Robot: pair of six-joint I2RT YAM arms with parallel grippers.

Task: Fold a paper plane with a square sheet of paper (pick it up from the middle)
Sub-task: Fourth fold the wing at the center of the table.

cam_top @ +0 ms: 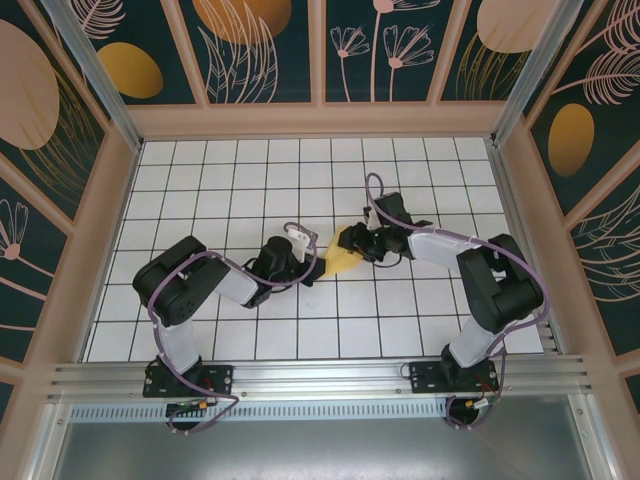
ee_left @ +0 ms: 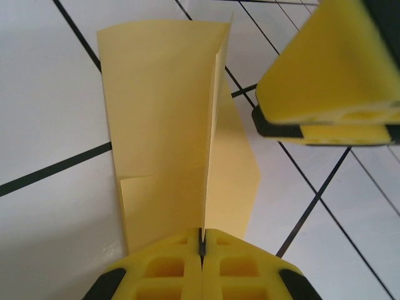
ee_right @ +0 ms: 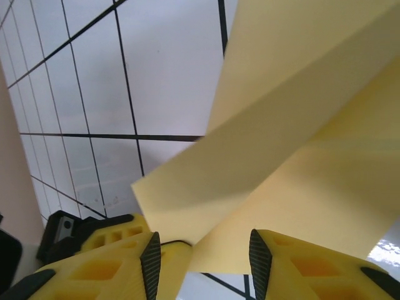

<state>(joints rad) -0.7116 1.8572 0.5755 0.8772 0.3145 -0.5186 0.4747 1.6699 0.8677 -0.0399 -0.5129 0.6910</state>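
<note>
Left wrist, creased paper [ee_left: 162,106] clamped in left gripper [ee_left: 201,242]

Lighting is bright, even and diffuse, from overhead. Top view is sharp, with only faint soft shadows on the white worktop [cam_top: 200,190]. The enclosure posts [cam_top: 95,70] lean outward at the frame edges, so there's wide-angle distortion. Left wrist view: paper [ee_left: 162,106] is crisp, its right flap sits in shade behind the upright fold, and the right hand is slightly soft. Right wrist view: the paper is very close, soft and partly shaded, with a small glare patch on the worktop at the right edge.
</note>
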